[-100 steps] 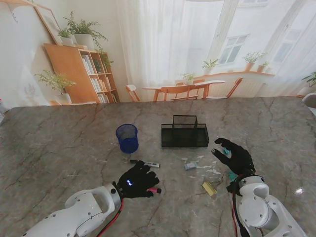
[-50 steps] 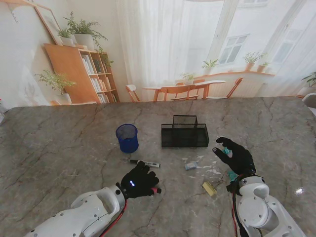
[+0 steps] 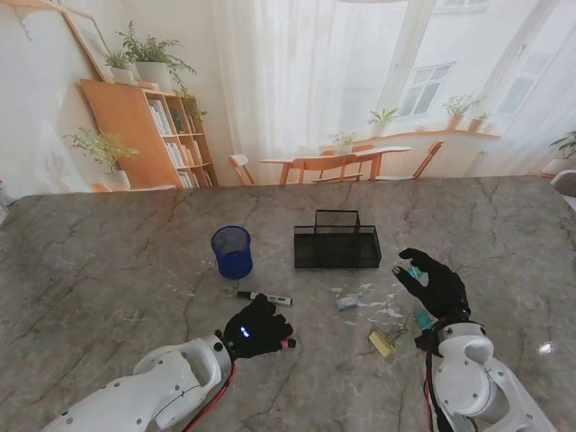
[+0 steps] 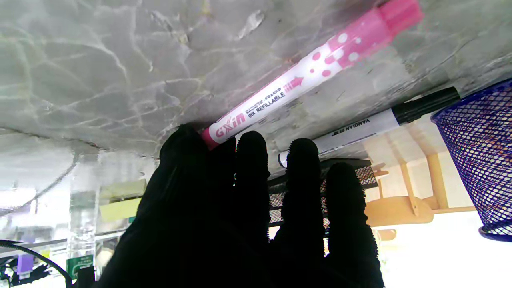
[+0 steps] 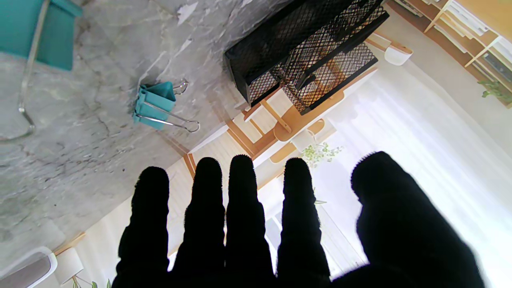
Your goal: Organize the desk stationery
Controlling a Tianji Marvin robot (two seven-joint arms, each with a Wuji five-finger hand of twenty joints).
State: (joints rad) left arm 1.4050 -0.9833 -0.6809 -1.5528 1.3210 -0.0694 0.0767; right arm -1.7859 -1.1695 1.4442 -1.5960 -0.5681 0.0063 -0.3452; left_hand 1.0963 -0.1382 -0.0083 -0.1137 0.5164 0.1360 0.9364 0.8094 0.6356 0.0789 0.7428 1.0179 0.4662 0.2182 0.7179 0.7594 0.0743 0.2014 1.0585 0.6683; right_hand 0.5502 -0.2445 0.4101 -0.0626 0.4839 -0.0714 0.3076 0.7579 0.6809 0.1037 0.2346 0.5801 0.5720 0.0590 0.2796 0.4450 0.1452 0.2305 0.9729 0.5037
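low in the centre-left of the stand's frame, the left robot hand (image 3: 255, 330) lies palm down on the marble table (image 3: 108, 261), its fingers (image 4: 252, 160) resting together on one end of a pink marker (image 4: 304, 76) that lies flat on the stone; whether they grip it or only touch it, i cannot tell. just beyond the marker lies a white marker with a black cap (image 3: 265, 297), apart from the hand. a blue mesh pen cup (image 3: 233, 251) stands upright farther up, left of centre, and a black mesh organizer (image 3: 337, 241) stands at centre. in the lower right, the right robot hand (image 3: 435, 283) hovers with fingers spread wide, holding nothing. in the right wrist view a teal binder clip (image 5: 157, 106) lies on the table ahead of the fingertips, clear of them, with a second teal clip (image 5: 38, 32) at the frame's upper left corner. a yellow item (image 3: 382, 343) lies near the right wrist.
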